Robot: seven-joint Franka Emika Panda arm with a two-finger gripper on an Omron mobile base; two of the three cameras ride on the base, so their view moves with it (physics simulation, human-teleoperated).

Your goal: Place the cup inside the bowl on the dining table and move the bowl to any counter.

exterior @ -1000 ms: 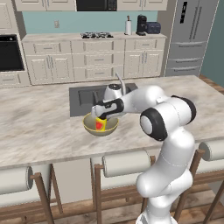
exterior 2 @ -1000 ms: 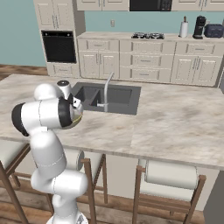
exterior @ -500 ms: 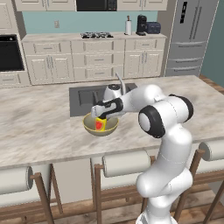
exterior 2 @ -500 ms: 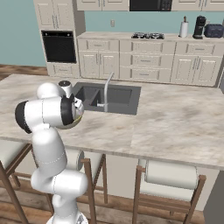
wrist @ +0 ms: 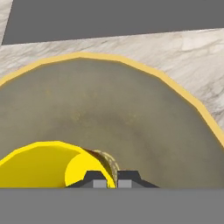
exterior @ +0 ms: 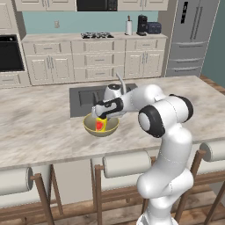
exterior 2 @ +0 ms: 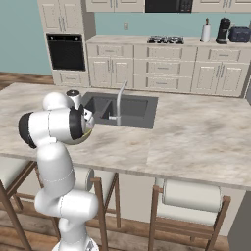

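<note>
My tool [exterior: 101, 115] hangs low over the bowl [exterior: 100, 126], reaching down past its rim. In the hand view the two dark fingertips [wrist: 97, 178] sit close together at the bottom, with the rim of the cup [wrist: 48, 165] running between them, so the tool is clenched on that cup wall.

The cup [exterior: 101, 125] is inside the bowl. From the left base view I see its yellow body and the red patch facing me, sitting low in the middle of the bowl under my tool. In the hand view the cup lies toward the lower left, its open mouth turned up at the camera, with the bowl's [wrist: 131, 109] greyish-olive inside spreading around it and the yellow rim arching across the top. Whether the cup rests on the bowl's bottom or hangs just above it, I cannot tell.

The bowl stands on the table [exterior: 39, 127], just in front of the near edge of the dark inset sink [exterior: 83, 99], toward the sink's left half, and back from the table's front edge where the stools [exterior: 127, 163] line up. The curved faucet [exterior 2: 119, 100] rises from the sink's near edge beside my arm. In the right base view my own arm covers nearly all of the bowl.

Behind the table, the far counter [exterior: 88, 38] runs along the teal wall over cream cabinets.
</note>
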